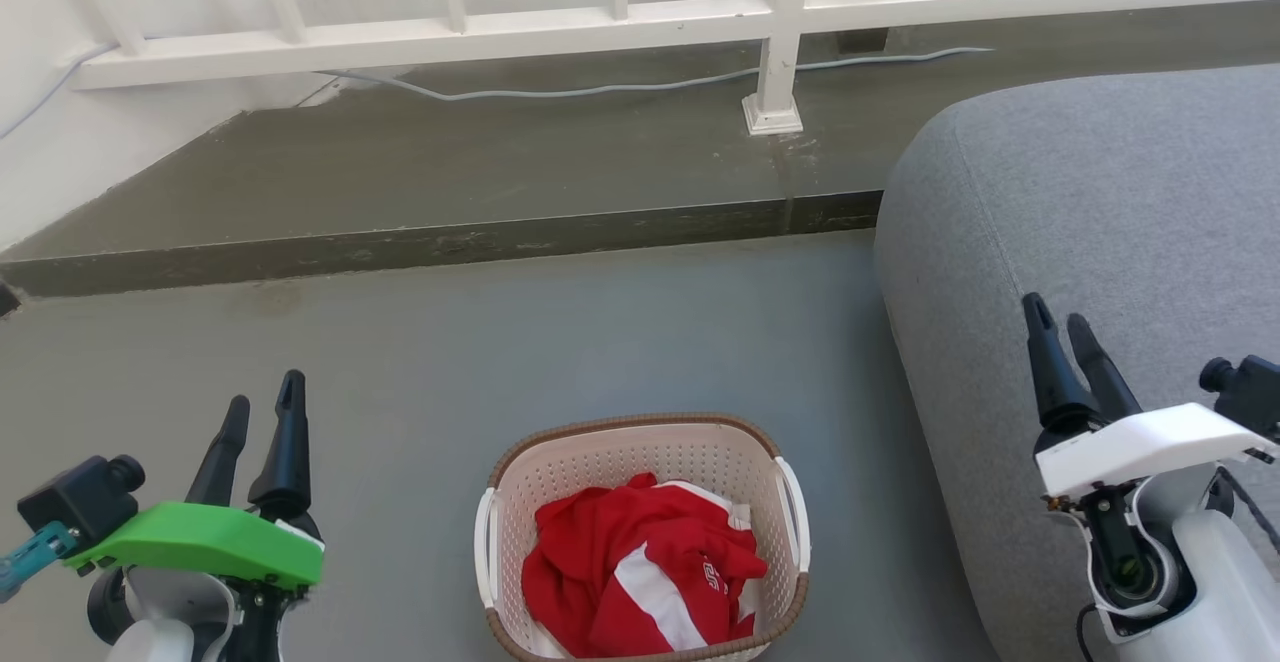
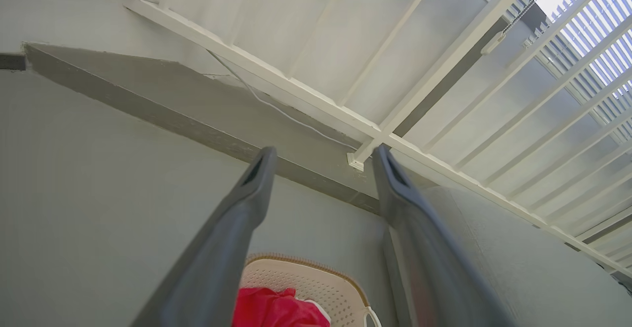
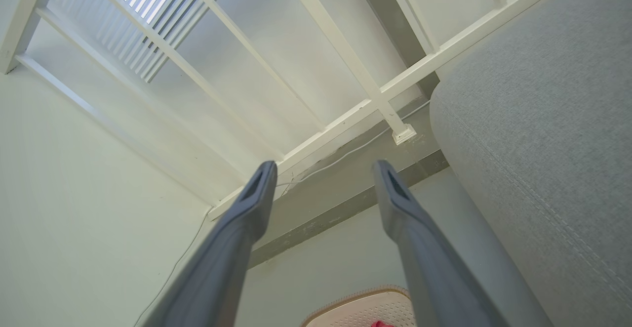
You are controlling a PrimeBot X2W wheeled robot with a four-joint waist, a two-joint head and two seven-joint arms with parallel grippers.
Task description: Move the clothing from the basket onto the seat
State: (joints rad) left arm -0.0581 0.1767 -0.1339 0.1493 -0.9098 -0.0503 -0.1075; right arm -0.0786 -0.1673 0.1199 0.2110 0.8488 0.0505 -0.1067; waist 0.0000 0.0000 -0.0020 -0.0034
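You are facing a bare grey floor (image 1: 500, 342) that steps up at the far side to a darker ledge (image 1: 450, 172), with a white railing (image 1: 600, 22) along it and a pale cable (image 1: 600, 89) trailing across the ledge; near you, in the middle, the cream laundry basket (image 1: 640, 422) stands on the floor, and the red clothing (image 1: 640, 562) with its white stripes lies bundled inside it, all of it below the rim; the grey seat (image 1: 1100, 202) fills the right side, its rounded end just right of the basket, and nothing lies on the part you can see; your left gripper (image 1: 265, 394) hangs over the floor well left of the basket, fingers spread and holding nothing; your right gripper (image 1: 1055, 314) sits over the near edge of the seat, likewise spread and empty; so I judge the task at its very start, with the first reach not yet begun; the next move calls for bringing one gripper over the basket, tipping its fingers down onto the highest red fold and closing on a good bunch of fabric; keep clear of the perforated wall, since a light basket may drag along; then lift above the rim before swinging right to the seat.
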